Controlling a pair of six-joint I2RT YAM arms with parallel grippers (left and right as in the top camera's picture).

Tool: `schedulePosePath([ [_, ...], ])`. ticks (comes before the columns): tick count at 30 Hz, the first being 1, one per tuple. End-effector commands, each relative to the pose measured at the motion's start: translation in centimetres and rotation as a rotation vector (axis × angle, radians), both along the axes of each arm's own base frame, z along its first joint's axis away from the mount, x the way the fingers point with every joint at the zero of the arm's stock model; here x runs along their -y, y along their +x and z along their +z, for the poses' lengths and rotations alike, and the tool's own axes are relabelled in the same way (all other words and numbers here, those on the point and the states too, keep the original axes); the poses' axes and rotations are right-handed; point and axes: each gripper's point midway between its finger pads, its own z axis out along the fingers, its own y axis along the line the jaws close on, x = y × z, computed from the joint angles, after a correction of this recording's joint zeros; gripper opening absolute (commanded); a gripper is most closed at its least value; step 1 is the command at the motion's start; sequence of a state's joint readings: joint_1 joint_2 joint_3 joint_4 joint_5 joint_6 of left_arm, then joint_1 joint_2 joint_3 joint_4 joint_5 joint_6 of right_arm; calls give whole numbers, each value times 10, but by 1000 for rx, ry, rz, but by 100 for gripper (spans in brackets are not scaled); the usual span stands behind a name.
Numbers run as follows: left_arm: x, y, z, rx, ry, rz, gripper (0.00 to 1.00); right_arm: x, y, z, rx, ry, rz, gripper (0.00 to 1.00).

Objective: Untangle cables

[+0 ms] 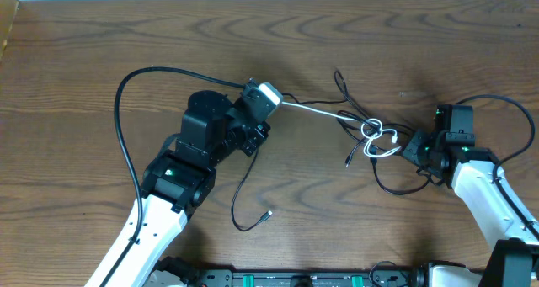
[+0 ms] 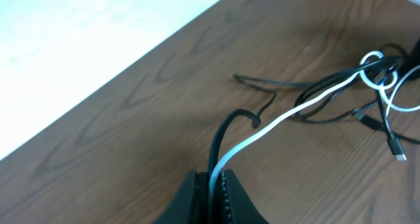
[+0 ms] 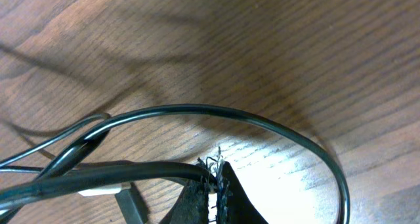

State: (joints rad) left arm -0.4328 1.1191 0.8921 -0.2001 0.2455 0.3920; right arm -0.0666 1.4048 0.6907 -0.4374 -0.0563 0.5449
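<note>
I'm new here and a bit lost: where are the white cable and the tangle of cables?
white cable (image 1: 320, 112), overhead view, on its straight stretch near the table's middle.
tangle of cables (image 1: 373, 135), overhead view, on the white loops at its centre.

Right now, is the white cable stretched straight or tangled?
Partly tangled: the white cable runs straight from the left gripper, then curls into loops among the black cables.

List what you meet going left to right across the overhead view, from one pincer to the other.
In order: left pincer → white cable, stretched straight → knot of cables → right pincer, shut on a black cable.
</note>
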Motion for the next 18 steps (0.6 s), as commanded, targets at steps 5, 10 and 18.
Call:
schedulePosePath([
  [5, -12, 3, 7, 1, 19, 64, 8, 6, 13, 7, 47, 16, -85, 1],
  [10, 5, -7, -5, -69, -16, -40, 17, 1, 21, 12, 86, -5, -25, 1],
  [18, 34, -23, -23, -179, -87, -209, 70, -14, 28, 16, 118, -17, 29, 1],
])
